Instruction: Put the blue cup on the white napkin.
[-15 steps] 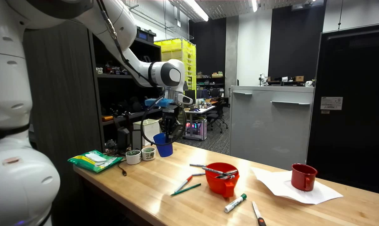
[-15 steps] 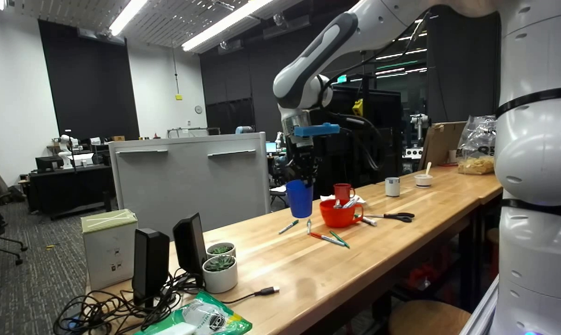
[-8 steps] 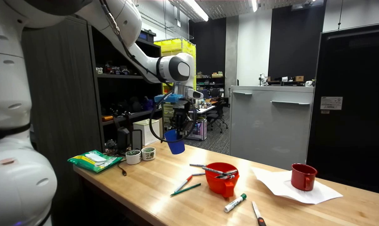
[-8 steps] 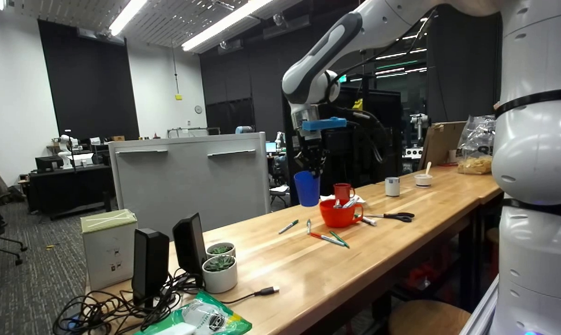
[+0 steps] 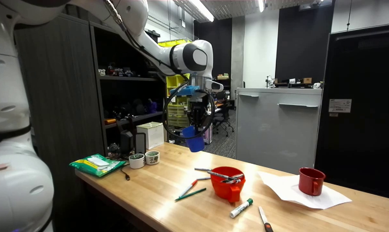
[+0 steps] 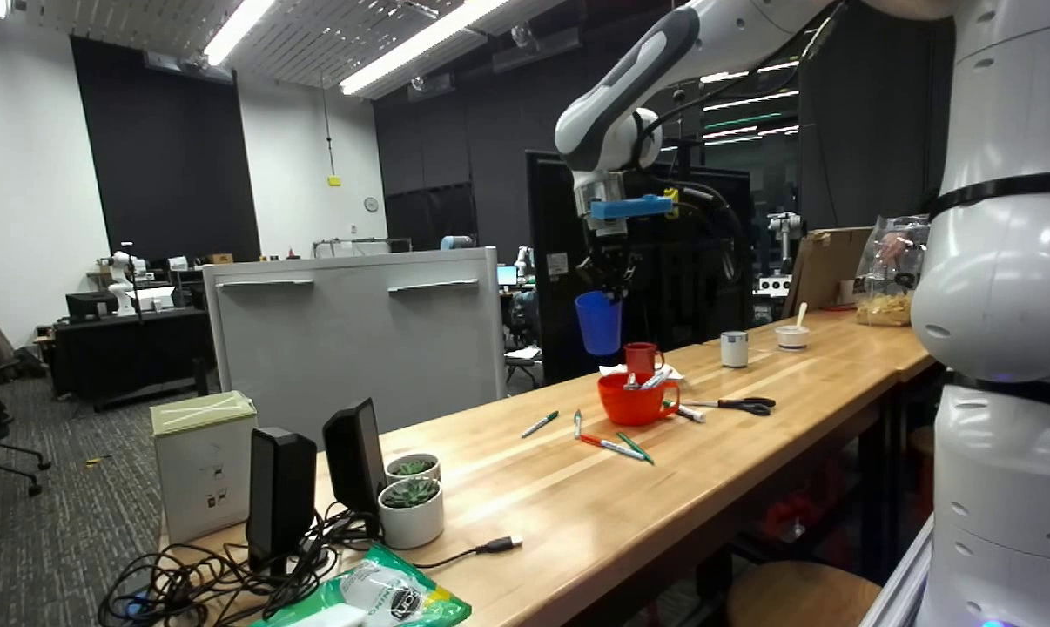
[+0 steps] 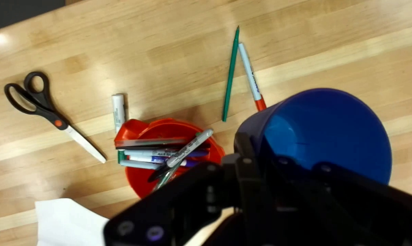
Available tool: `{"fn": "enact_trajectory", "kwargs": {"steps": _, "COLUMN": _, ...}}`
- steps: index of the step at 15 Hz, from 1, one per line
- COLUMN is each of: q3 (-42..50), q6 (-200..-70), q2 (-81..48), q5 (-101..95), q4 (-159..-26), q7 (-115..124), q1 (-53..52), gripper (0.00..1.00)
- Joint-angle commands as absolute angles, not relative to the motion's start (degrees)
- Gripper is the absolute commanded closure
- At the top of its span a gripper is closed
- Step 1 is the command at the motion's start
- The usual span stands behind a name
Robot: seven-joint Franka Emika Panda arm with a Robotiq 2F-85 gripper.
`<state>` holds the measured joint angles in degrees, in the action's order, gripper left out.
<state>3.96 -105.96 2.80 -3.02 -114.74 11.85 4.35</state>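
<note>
Cup (image 5: 195, 145): held in the air, higher than the bowl (image 5: 222, 190) and off its side away from the napkin (image 5: 286, 189). The step looks to be the carry; best done at this height until well past the bowl, then lowered slowly.
Cup tilt: the base is swung toward the bowl; I would square it before touchdown so it lands flat, not on an edge.
Cup grip: the gripper (image 5: 197, 126) is clamped on the wall near the rim; once the base rests, let go gently and rise straight up, lest the cup be dragged.
Cup looks: plain blue, slightly tapered, mouth up, no handle in sight, glossy inside.
Pens (image 7: 190, 148): in the bowl, some jutting past its rim; they need clearance.
Napkin: past the bowl, as seen from the cup; the bare part nearer the bowl seems the target.
Mug (image 5: 310, 182): on the napkin's end farther from the bowl; a bump there is the likeliest mishap.
</note>
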Motion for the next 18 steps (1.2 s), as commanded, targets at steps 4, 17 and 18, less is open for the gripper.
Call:
{"fn": "enact_trajectory", "kwargs": {"steps": 4, "q3": 4.2, "q6": -105.9, "q2": 2.4, "q5": -3.0, "q4": -114.5, "q7": 11.8, "q1": 4.6, "gripper": 0.95}}
{"fn": "enact_trajectory", "kwargs": {"steps": 17, "q3": 6.1, "q6": -100.4, "q2": -2.1, "q5": -2.6, "q4": -106.4, "q7": 6.7, "q1": 6.1, "gripper": 0.99}}
{"fn": "enact_trajectory", "kwargs": {"steps": 18, "q3": 6.5, "q6": -98.9, "q2": -3.6, "q5": -3.1, "q4": -103.6, "q7": 7.1, "q1": 6.4, "gripper": 0.99}}
